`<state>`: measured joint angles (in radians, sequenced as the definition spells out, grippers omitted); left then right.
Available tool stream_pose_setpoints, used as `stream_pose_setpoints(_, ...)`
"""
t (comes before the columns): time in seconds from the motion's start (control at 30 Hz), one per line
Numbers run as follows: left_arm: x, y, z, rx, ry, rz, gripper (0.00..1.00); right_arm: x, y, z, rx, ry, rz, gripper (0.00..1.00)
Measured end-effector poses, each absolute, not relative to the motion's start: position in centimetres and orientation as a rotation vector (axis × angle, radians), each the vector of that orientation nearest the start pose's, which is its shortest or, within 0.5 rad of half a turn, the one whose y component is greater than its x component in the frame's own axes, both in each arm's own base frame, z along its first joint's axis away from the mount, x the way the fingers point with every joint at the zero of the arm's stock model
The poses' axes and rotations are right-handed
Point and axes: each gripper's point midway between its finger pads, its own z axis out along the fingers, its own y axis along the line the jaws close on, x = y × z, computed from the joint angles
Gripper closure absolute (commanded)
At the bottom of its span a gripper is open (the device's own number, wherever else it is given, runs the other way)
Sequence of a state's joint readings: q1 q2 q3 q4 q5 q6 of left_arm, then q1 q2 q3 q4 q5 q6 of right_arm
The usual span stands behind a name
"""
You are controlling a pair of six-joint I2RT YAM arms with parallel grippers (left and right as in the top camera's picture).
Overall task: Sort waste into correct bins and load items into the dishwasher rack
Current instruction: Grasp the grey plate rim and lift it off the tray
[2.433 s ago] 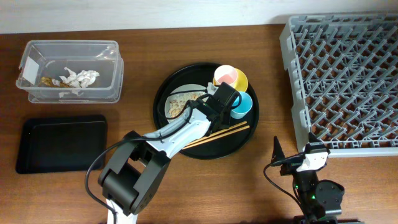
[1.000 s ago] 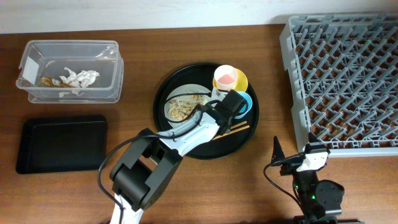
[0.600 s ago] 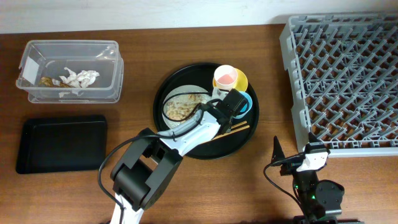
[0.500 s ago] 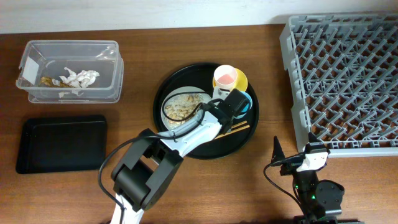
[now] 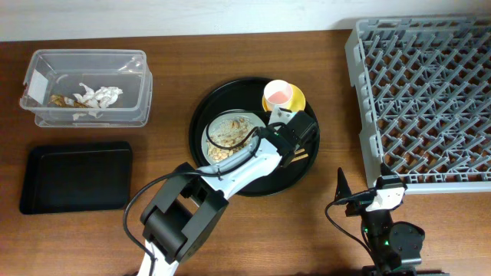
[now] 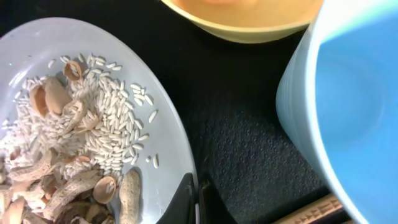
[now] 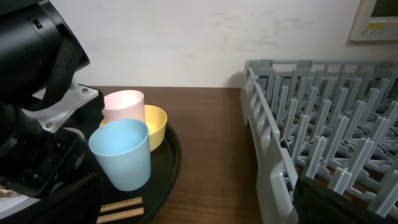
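**L hand [image 6: 198,200] shuts at pale grey-green round plate [image 6: 177,146]**
Fingers just closed, bottom centre of wrist view, at plate rim; nipped or not, can't tell. Plate, w/ beige-brown food scraps [image 6: 68,180], on round black tray [image 6: 242,130]. R hand [image 5: 343,188] gapes. Lift likely next.

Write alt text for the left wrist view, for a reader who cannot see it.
The left gripper, shut, sits at the rim of a pale plate holding rice and peanut shells. A light blue cup stands right, a yellow bowl above, on a black tray.
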<state>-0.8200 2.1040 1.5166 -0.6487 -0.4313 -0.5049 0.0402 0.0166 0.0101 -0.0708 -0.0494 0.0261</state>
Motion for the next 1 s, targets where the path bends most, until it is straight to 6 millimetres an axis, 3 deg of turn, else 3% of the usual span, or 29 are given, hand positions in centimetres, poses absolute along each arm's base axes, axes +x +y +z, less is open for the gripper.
stream_pose_setpoints(0.53, 38.2, -28.3, 7.3, 0.297, 2.551, 0.302, 0.99, 24.6, 1.8, 15.7, -0.049, 1.648, 0.092, 0.02)
stream_pose_setpoints(0.8, 37.6, -26.7, 9.3, 0.285, 2.584, 0.404, 0.99, 24.6, 1.8, 15.7, -0.049, 1.648, 0.092, 0.02)
stream_pose_setpoints(1.0, 38.8, -24.5, 11.9, 0.175, 2.608, 0.427, 0.99, 24.6, 1.8, 15.7, -0.049, 1.648, 0.092, 0.01)
